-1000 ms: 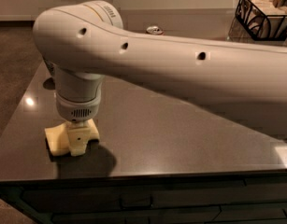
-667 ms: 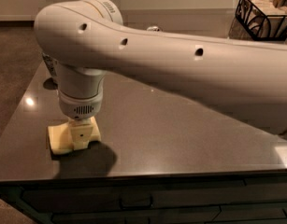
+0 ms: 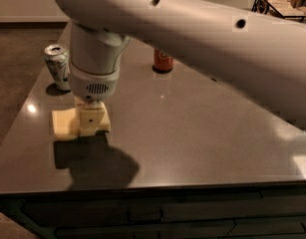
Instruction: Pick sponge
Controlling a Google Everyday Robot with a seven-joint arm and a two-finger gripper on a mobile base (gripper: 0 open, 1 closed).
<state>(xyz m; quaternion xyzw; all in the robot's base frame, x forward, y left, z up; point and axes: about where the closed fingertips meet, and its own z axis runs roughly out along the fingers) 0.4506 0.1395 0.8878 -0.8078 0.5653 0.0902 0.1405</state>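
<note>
Over table [image 3: 202, 138] left side: gripper [image 3: 92, 127], blocky pale-yellow fingers [image 3: 91, 118] pinching sponge [image 3: 63, 122]
Sponge: flat pale-yellow foam slab, dark shadow beneath
Behind: dented silver can [image 3: 57, 66], orange can [image 3: 163, 59]

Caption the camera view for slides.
Gripper at a flat pale-yellow foam sponge near the front-left corner of the dark tabletop.

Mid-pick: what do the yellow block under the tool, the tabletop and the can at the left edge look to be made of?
Sponge: pale yellow, matte, no glare, so likely soft foam. Tabletop: dark and polished, with bright light reflections; it could be stone or laminate, unclear which. Can: thin metal by its shiny top rim, with a printed side. The tool sits low over the sponge's right part.
</note>
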